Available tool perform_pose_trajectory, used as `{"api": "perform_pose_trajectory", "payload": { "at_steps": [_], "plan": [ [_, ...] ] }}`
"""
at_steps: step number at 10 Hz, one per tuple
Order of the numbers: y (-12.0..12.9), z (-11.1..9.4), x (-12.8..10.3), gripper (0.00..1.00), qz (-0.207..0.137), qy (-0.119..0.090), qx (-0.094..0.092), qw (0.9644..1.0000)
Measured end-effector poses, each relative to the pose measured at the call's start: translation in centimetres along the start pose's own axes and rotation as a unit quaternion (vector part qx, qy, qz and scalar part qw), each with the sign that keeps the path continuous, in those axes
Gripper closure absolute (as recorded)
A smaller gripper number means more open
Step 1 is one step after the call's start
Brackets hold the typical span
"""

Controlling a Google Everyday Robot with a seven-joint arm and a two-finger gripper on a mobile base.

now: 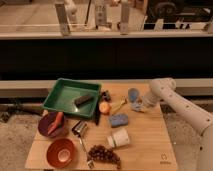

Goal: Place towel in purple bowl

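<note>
At right rear of wooden surface (150, 145): claw (143, 102) clenched on small pale blue-grey cloth towel (133, 95), presumably for carrying to round dark-purple bowl (44, 131).

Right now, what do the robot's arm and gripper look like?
The arm is white, made of smooth rounded tubular segments with a bulbous joint. The gripper, at the right of the table by the towel, looks pale too; no cables or markings show.
</note>
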Motion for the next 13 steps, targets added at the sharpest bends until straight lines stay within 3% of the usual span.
{"api": "perform_pose_trajectory", "payload": {
  "at_steps": [2, 8, 13],
  "plan": [
    [-0.6, -2.7, -0.5, 1.00, -0.003, -0.001, 0.011, 0.9999],
    [-2.6, -5.8, -2.0, 1.00, -0.008, 0.002, 0.039, 0.9992],
    [-3.9, -6.0, -3.4, 1.00, -0.009, 0.002, 0.058, 0.9983]
  ]
}}
